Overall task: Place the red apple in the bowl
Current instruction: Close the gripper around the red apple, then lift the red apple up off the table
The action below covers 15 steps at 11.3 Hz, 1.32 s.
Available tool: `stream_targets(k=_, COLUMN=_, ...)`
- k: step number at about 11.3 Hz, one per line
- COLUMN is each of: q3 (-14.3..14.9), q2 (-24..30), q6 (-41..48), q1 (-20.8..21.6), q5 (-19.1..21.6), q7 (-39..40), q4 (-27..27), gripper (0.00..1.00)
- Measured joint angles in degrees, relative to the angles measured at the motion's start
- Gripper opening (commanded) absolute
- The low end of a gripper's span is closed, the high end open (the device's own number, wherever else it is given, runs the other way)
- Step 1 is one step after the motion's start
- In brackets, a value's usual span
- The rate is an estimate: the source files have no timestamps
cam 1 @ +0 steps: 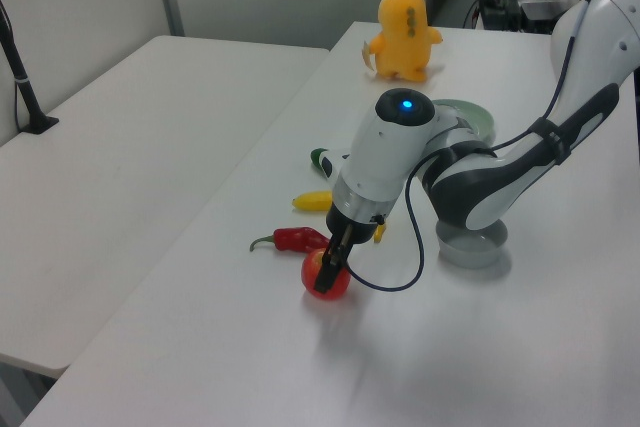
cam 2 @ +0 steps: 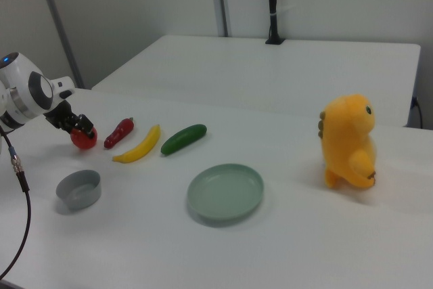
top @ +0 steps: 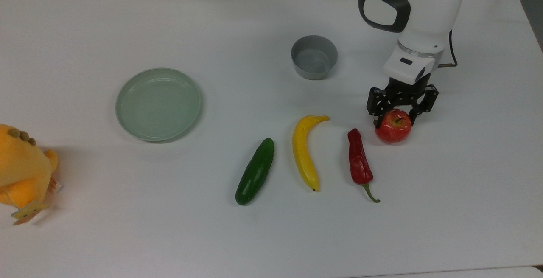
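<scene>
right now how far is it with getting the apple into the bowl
Early stage. Done: the tool has reached the red apple and sits low over it, fingers on either side. In hand: the grasp itself; the apple rests on the table beside the chili pepper, and a firm grip is not evident. Left: lift it, carry it to the grey bowl, which is empty, and release it.

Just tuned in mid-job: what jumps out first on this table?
The gripper straddles the red apple at the top view's right, fingers on either side, the apple on the table. The grey bowl sits empty up and to the left of it. A big orange plush toy stands at the right view's right, beyond the green plate.
</scene>
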State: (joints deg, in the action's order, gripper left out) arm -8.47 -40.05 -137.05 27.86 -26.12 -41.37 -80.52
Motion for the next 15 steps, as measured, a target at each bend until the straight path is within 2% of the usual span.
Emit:
stream_targets(k=4, q3=-0.60, q2=0.63, q6=0.00, q1=-0.86, q5=0.00, q7=0.00, q4=0.33, gripper=0.21)
stream_targets(k=6, q3=-0.65, q2=3.27, q6=0.18, q1=-1.68, q5=0.00, q7=-0.01, q4=0.32, gripper=0.21)
stream_targets(k=8, q3=-0.78, q2=7.14, q6=4.37, q1=-2.30, q5=0.78, q7=-0.08, q4=0.24, gripper=0.21)
stream_targets(k=9, q3=-0.80, q2=9.33, q6=7.34, q1=-2.51, q5=2.08, q7=-0.24, q4=0.21, gripper=0.21)
stream_targets(k=11, q3=-0.83, q2=14.45, q6=13.21, q1=-3.68, q5=7.24, q7=0.07, q4=0.16, gripper=0.21)
stream_targets(k=13, q3=-0.84, q2=20.53, q6=19.57, q1=-5.17, q5=12.99, q7=4.05, q4=-0.68, gripper=0.22)
stream_targets(k=15, q3=-0.84, q2=26.74, q6=25.20, q1=-6.74, q5=16.82, q7=8.49, q4=-3.19, gripper=0.22)
